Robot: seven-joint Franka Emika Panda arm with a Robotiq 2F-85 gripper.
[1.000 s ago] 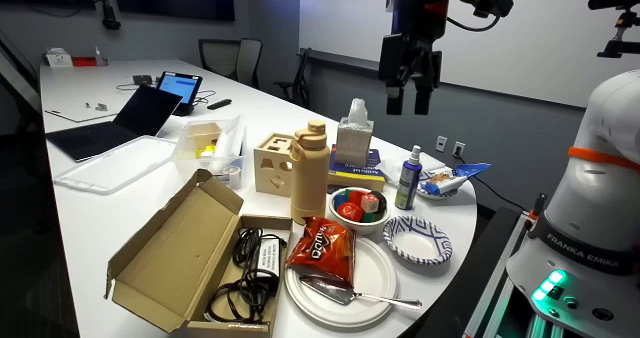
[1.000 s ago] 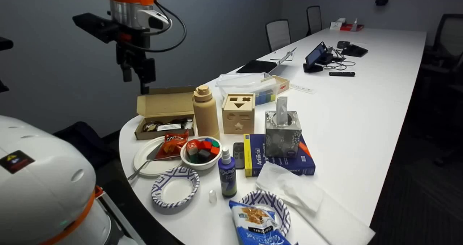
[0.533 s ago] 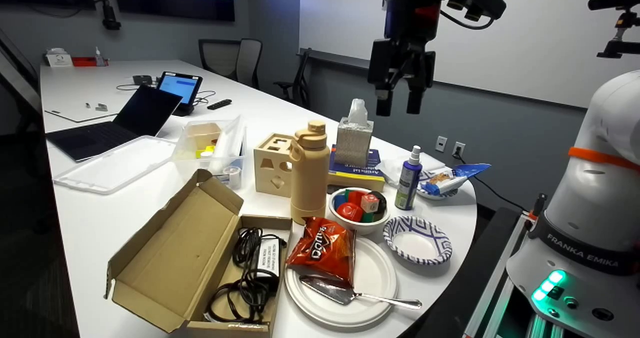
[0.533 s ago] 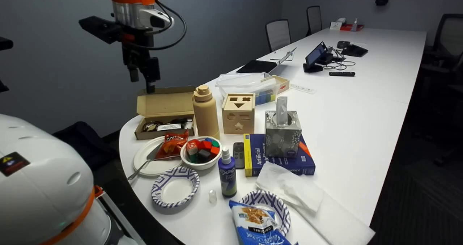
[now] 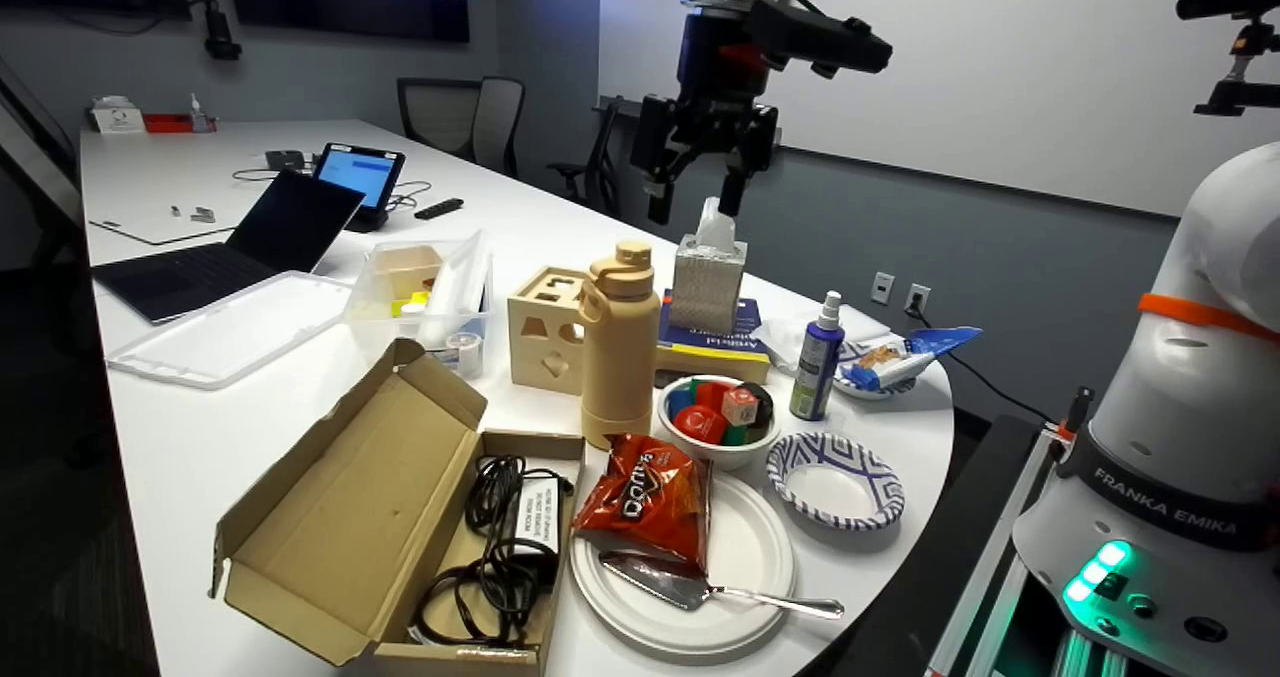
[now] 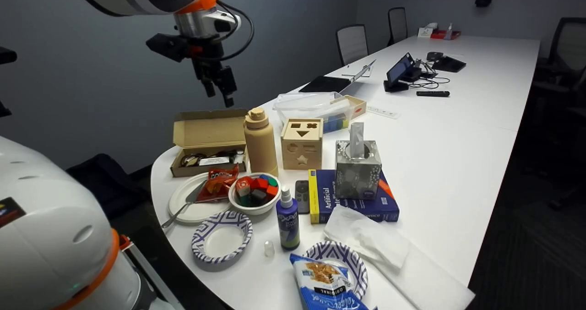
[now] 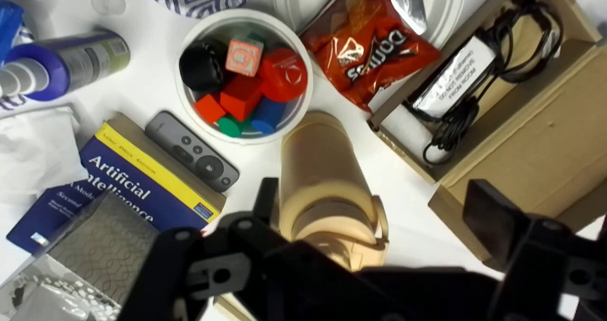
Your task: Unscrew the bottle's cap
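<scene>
The tall tan bottle point(image 5: 618, 367) stands upright on the table in both exterior views point(image 6: 262, 152). Its small round tan cap point(image 5: 632, 253) is on top of the neck, and it also shows in the other outside picture point(image 6: 257, 114). My gripper point(image 5: 695, 202) is open and empty, pointing down, above the cap's height and apart from the bottle; it shows in an exterior view point(image 6: 219, 95). In the wrist view the bottle point(image 7: 317, 160) lies between the open fingers point(image 7: 379, 207), closer to the left finger. The cap point(image 7: 331, 246) is partly hidden by the gripper's body there.
A wooden shape box point(image 5: 545, 342) stands beside the bottle. A bowl of blocks point(image 5: 730, 452), a Doritos bag point(image 5: 650, 497) and an open cardboard box point(image 5: 350, 517) are close around it. A tissue box point(image 5: 708, 282) on a book and a purple spray bottle point(image 5: 818, 357) stand nearby.
My gripper has moved left in an exterior view and right in an exterior view, closer to the bottle, and has turned a little. It stays open. The objects on the table have not moved.
</scene>
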